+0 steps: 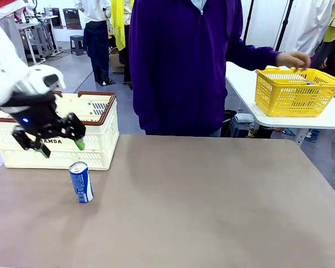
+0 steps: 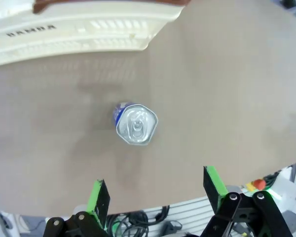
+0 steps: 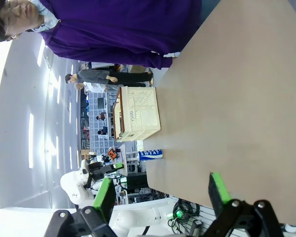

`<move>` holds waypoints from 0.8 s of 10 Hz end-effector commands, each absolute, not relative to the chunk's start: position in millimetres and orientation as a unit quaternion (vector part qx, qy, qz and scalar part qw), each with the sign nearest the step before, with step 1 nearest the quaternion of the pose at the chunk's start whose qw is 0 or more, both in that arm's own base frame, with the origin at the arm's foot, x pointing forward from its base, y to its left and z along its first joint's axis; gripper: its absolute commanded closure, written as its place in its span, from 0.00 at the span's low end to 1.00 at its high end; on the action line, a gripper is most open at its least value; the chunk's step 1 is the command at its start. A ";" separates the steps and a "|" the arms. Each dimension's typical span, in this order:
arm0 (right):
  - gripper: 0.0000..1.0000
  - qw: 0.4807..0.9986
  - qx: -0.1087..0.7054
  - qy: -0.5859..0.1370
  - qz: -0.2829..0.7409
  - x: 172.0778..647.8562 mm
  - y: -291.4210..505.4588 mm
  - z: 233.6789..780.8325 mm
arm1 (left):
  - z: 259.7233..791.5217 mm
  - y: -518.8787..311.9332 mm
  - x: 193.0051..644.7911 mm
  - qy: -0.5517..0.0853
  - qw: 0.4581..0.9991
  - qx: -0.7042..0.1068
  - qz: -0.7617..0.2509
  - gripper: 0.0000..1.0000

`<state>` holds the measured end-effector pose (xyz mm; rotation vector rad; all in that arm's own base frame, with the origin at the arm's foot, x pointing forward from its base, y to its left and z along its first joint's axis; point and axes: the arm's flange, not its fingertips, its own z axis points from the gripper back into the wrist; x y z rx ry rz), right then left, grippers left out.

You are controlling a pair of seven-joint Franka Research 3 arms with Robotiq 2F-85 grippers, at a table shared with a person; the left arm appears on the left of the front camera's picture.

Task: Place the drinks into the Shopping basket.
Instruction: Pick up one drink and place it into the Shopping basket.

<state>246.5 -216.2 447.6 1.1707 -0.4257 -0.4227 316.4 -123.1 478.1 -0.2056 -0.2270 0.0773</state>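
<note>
My left claw (image 2: 154, 185) hangs with its fingers spread wide and nothing between them. The blue can (image 2: 135, 123) stands upright on the counter (image 1: 212, 195) below it, a little ahead of the gap rather than squarely under it.

That offset is my main worry. If I come down off-centre, a green pad could catch the can's silver top and tip it. It is slim and would likely roll once it toppled. The metal is smooth too, so a squeeze too near the top might let it slip.

The Shopping basket (image 1: 97, 151) stands just beyond the can, on the far side. A low carry could knock the can against the basket's brown rim.

My right claw (image 3: 163, 187) is likewise spread and empty, well apart from the can, so it poses little risk.
</note>
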 end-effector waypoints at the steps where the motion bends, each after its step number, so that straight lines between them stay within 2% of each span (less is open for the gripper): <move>1: 0.00 0.787 0.549 -0.201 -0.196 247.1 -217.5 452.5 | 411.0 -118.1 306.9 -0.102 0.990 -0.085 0.042 0.00; 3: 0.00 0.787 0.549 -0.201 -0.196 247.1 -217.5 452.5 | 382.5 -116.1 308.1 -0.073 0.993 -0.083 0.036 0.00; 8: 0.00 0.787 0.549 -0.201 -0.196 247.1 -217.5 452.5 | 341.7 -101.1 319.7 -0.107 0.991 -0.079 0.025 0.00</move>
